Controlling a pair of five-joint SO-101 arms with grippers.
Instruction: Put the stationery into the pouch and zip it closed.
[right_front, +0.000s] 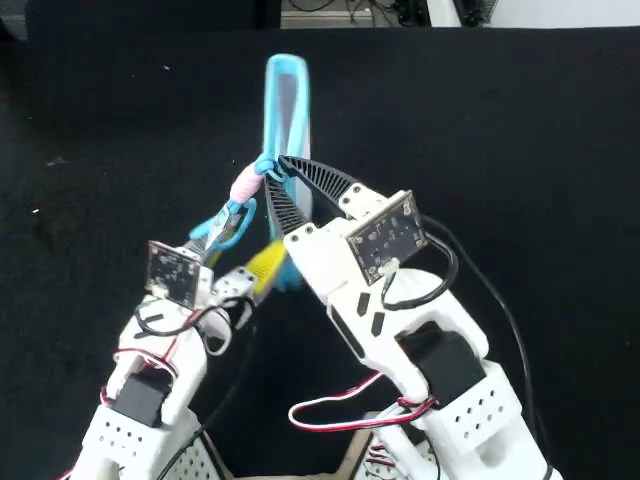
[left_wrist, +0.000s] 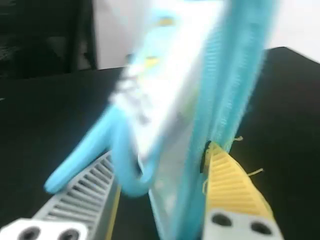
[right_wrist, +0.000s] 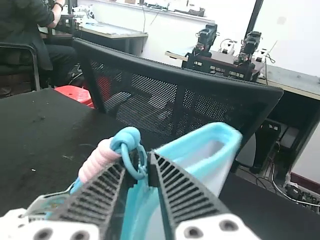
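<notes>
The light blue pouch (right_front: 286, 95) is held up above the black table (right_front: 520, 150), running from the upper middle of the high view down towards the centre, where both arms meet it. The left gripper (right_front: 272, 268), coming in from the lower left, is part open around the pouch's near end: in the left wrist view the left gripper (left_wrist: 160, 155) has its grey ribbed finger and its yellow finger (left_wrist: 227, 180) on opposite sides of the pouch (left_wrist: 200, 85), whose clear side shows blurred contents that cannot be made out. The right gripper (right_front: 278, 178), reaching up from the lower right, has its black ribbed fingers drawn to a narrow pinch at the pouch's upper edge, just left of centre. In the right wrist view the right gripper (right_wrist: 139, 162) holds the blue ring of the zip pull (right_wrist: 131, 155) between its tips, with the pink cord (right_wrist: 97, 160) hanging from it and the pouch (right_wrist: 205, 147) rising behind. In the high view the pink cord (right_front: 245, 186) trails down and left of the pinch. A black mesh chair back (right_wrist: 175, 100) stands beyond the table.
</notes>
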